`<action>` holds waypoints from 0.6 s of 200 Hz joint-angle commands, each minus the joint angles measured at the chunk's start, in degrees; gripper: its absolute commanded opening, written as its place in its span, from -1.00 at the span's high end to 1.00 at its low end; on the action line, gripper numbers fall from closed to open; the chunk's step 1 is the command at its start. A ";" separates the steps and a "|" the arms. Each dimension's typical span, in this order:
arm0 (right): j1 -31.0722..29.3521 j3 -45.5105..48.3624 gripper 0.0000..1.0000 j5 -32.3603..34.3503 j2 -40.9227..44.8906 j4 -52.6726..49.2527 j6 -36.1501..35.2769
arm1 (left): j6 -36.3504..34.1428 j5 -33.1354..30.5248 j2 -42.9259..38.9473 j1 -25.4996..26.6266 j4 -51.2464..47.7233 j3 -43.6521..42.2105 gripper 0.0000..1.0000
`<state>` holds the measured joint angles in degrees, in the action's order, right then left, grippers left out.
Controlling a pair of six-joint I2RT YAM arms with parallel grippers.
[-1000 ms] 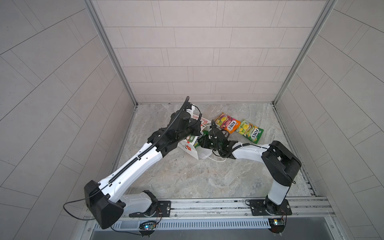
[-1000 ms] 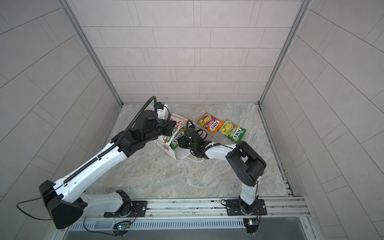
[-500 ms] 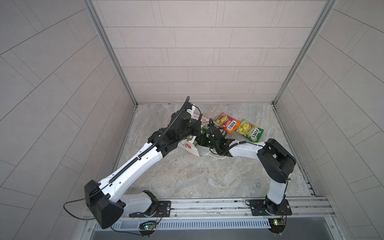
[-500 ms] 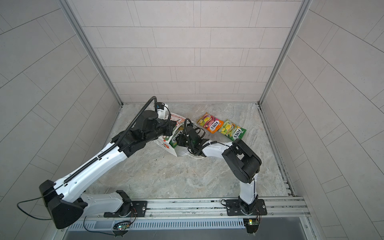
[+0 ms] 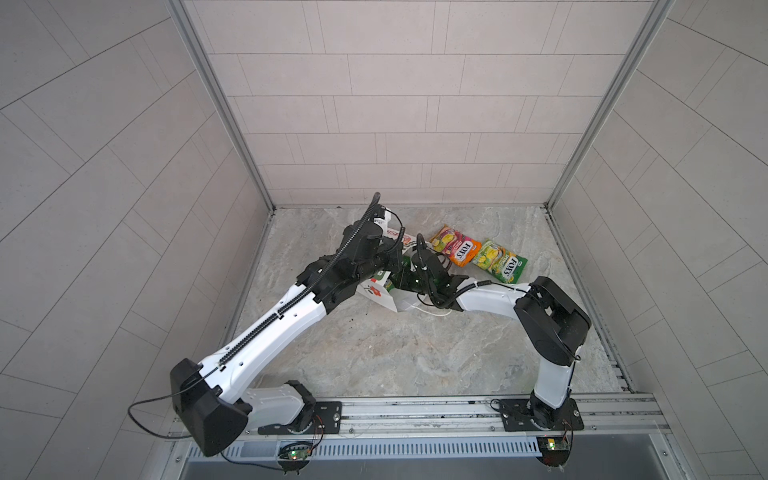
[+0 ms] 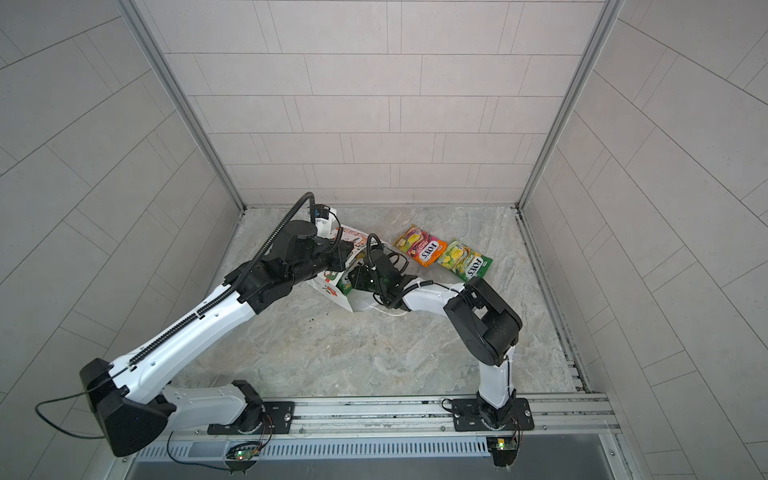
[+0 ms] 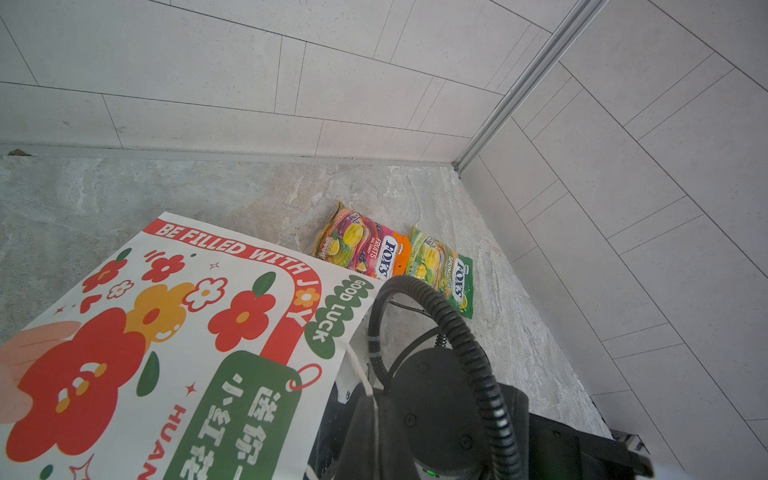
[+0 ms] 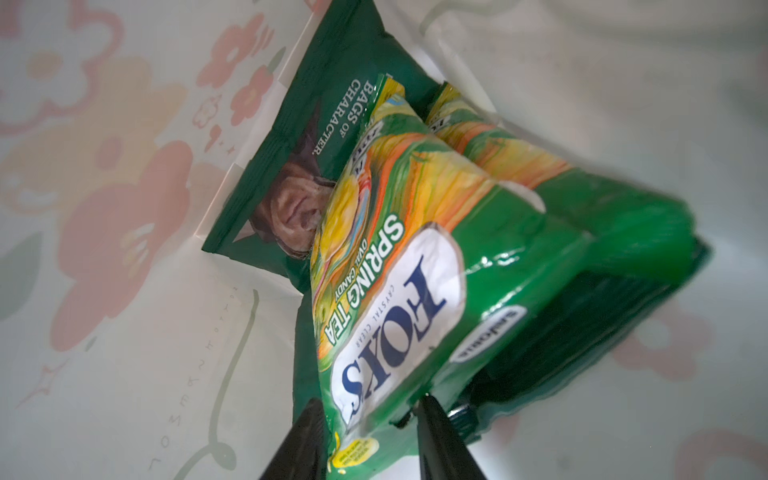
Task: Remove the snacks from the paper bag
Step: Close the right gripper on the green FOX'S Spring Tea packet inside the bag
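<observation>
The white paper bag (image 5: 376,291) (image 6: 328,286) lies tipped on the stone table, its flower print facing up in the left wrist view (image 7: 166,332). My left gripper (image 7: 372,415) is shut on its white string handle at the mouth. My right gripper (image 8: 370,419) is inside the bag, open around the end of a green FOX'S pouch (image 8: 395,270). Behind that pouch lie a second green-yellow pouch (image 8: 498,153) and the dark green crisp bag (image 8: 332,83). Both top views hide the right fingertips inside the bag. Outside lie an orange-pink pouch (image 5: 455,248) (image 6: 422,248) and a green pouch (image 5: 500,262) (image 6: 467,262).
The two pouches outside (image 7: 361,245) (image 7: 442,270) lie side by side near the back right corner, close to the tiled walls. Both arms meet over the bag at mid-table. A metal rail (image 5: 415,411) runs along the front edge.
My right arm has shifted a little to the left, further into the bag's mouth. The left arm, the bag and the two outside pouches have stayed put.
</observation>
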<state>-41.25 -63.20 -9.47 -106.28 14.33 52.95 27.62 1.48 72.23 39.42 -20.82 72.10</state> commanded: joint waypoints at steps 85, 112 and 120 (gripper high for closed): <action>-0.24 -2.08 0.17 2.77 -1.24 -3.60 1.62 | 0.33 0.07 0.01 0.75 1.22 2.42 1.00; -0.23 -2.44 0.18 1.83 -1.66 -1.70 1.91 | 0.25 0.19 -0.05 0.85 1.22 2.51 1.00; -0.28 -2.27 0.18 1.53 -1.72 -0.76 1.98 | 0.25 0.17 -0.07 0.86 1.22 2.39 1.00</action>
<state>-41.47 -64.49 -7.11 -106.96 10.92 53.84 27.62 1.48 72.25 39.79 -20.84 72.12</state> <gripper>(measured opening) 0.409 0.041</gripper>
